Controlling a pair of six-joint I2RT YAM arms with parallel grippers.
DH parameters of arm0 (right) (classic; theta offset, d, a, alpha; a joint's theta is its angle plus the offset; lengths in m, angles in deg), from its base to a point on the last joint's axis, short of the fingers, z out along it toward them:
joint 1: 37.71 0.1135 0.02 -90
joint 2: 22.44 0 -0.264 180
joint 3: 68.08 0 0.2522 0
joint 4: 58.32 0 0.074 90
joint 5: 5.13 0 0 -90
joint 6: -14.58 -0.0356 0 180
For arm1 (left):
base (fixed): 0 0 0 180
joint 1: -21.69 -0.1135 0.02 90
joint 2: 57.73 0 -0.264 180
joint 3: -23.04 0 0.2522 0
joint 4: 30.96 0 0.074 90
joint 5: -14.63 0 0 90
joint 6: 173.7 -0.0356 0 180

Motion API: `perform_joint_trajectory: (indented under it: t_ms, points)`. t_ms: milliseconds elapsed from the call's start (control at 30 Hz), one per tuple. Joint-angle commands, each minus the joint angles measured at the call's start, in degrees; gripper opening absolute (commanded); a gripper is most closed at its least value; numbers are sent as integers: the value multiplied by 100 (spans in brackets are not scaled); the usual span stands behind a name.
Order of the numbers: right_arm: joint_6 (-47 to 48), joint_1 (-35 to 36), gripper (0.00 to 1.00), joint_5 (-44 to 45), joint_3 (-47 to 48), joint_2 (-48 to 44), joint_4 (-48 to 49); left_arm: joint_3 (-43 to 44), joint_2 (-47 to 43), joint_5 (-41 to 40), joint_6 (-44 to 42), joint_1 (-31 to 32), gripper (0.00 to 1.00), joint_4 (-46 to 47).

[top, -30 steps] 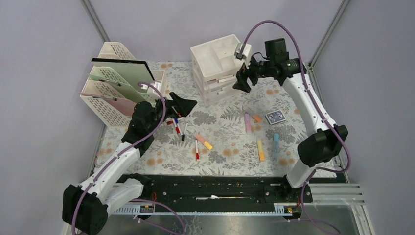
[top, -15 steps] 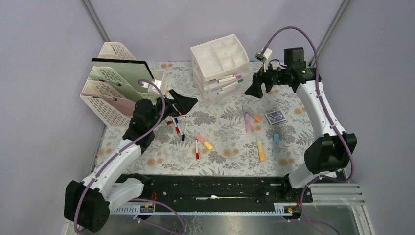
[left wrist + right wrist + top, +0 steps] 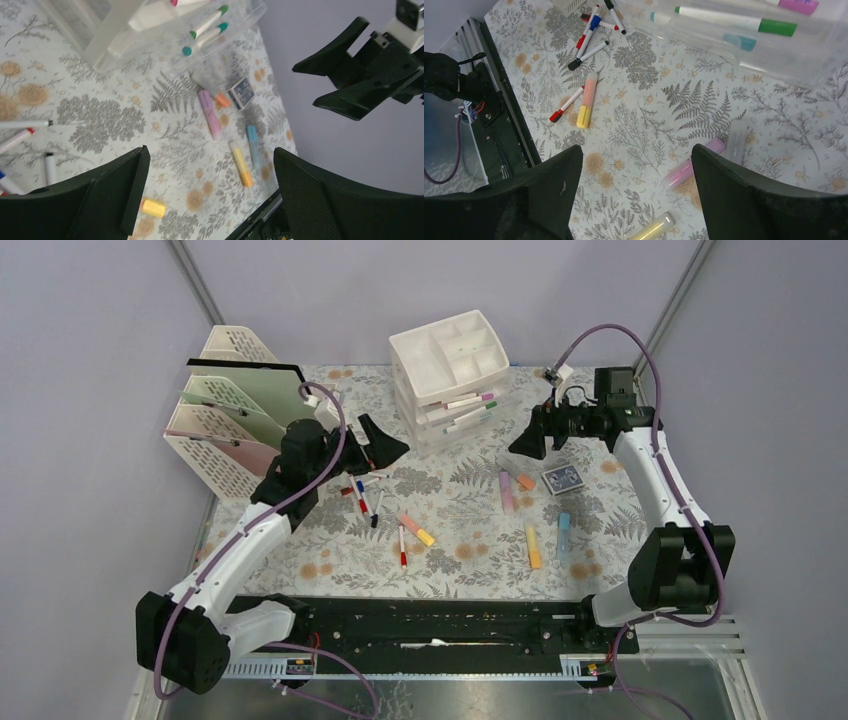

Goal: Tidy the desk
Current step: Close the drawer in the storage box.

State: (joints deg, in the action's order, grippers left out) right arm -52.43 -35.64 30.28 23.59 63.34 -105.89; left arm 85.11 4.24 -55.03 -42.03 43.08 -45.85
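The desk (image 3: 470, 562) is a fern-and-flower cloth strewn with pens. My left gripper (image 3: 385, 446) hangs open and empty over a cluster of markers (image 3: 362, 495) at the centre left; in its wrist view (image 3: 210, 165) highlighters lie on the cloth between the jaws. To the right of the drawer unit (image 3: 448, 375), my right gripper (image 3: 528, 440) is open and empty above a pink highlighter (image 3: 506, 490). Its wrist view (image 3: 636, 165) shows that pink highlighter (image 3: 691, 167) beside the right finger.
The unit's open drawer (image 3: 465, 412) holds several markers. A cream file rack (image 3: 235, 415) stands at the back left. Loose on the cloth lie a red marker (image 3: 402, 545), an orange-yellow highlighter (image 3: 417, 530), a card deck (image 3: 563, 479), a yellow highlighter (image 3: 533, 545) and a blue highlighter (image 3: 564, 532).
My right gripper has drawn back from the drawer unit to the right and sunk lower, jaws a little wider. The left gripper has turned slightly, almost in place.
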Motion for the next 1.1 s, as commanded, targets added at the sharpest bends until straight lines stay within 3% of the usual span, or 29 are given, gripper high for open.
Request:
perform_joint_trajectory:
  t_ms: [0, 433, 667, 1067]
  points:
    - [-479, -162, 87, -377, -458, -317, 557, 537, 134, -104, -586, 144, 99, -1092]
    - [-1120, -560, 87, -648, -1261, -209, 1339, 1980, 1321, -1813, -1911, 1816, 99, -2434]
    - [-1153, -634, 87, -675, -1234, -69, 1385, 2629, 1946, -2188, -2146, 2194, 99, -2446]
    - [-1181, -783, 87, -667, -1295, -26, 1468, 3671, 2919, -2065, -2903, 2403, 99, -2453]
